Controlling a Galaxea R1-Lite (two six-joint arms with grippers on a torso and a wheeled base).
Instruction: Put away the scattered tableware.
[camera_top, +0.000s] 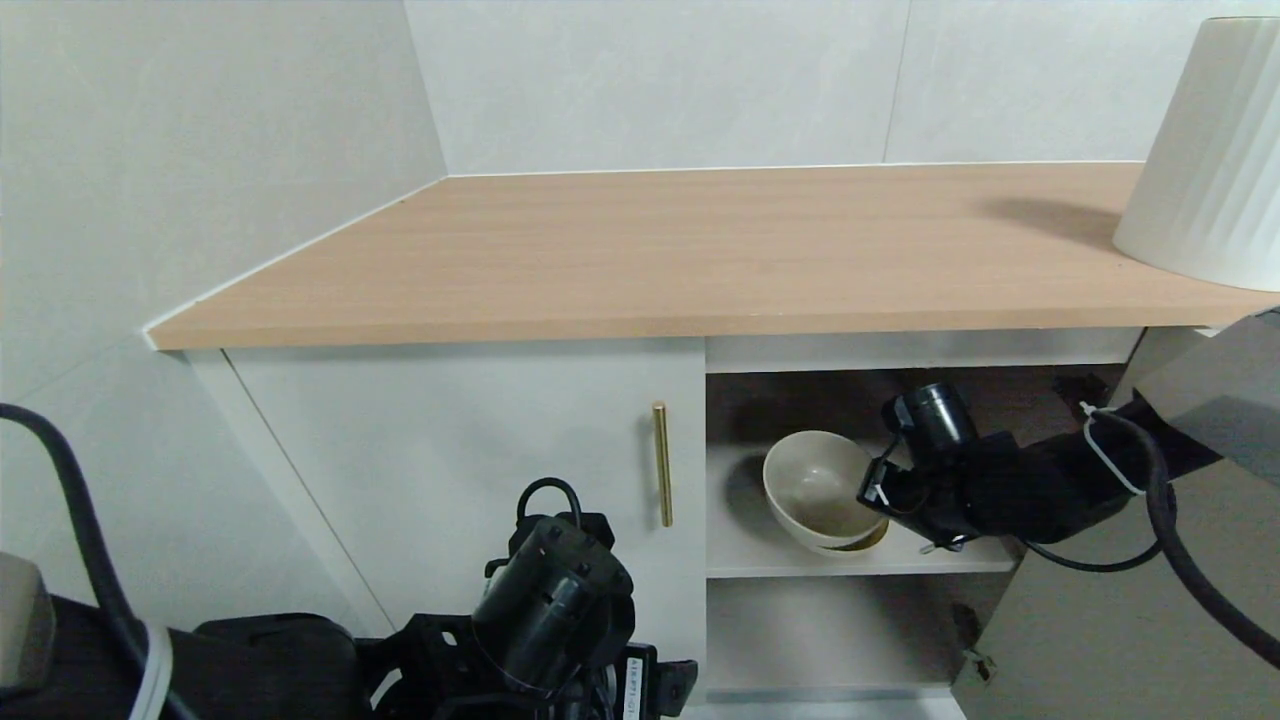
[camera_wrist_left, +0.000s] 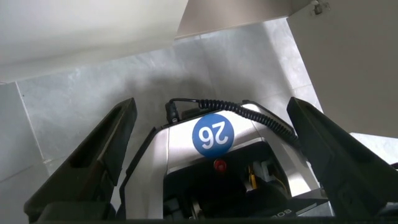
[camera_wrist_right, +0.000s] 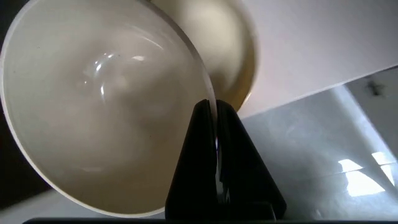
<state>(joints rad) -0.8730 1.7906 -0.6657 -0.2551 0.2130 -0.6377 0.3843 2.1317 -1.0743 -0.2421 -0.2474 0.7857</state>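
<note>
Listed by size. Wood-topped table (camera_top: 650, 250), the roof of a white cabinet. White pleated lampshade (camera_top: 1210, 150) at its far right end. Closed left cabinet door (camera_top: 450, 470) with a brass bar handle (camera_top: 661, 463). The right-hand compartment stands open and I see its inner shelf (camera_top: 760, 555). One cream bowl (camera_top: 820, 490) is tilted on that shelf, its mouth turned up towards me, leaning over a yellowish-rimmed dish (camera_top: 865, 542). My right claw (camera_top: 880, 495) is clamped on the bowl's rim, one finger inside the wall and one outside. My left claw (camera_wrist_left: 211, 109) hangs low in front of the closed door, fingers spread, holding nothing. Handling, as I judge it: glazed, rigid, slick and chippable, with moderate weight. The rim is the only hold, so I would set it down gently.
</note>
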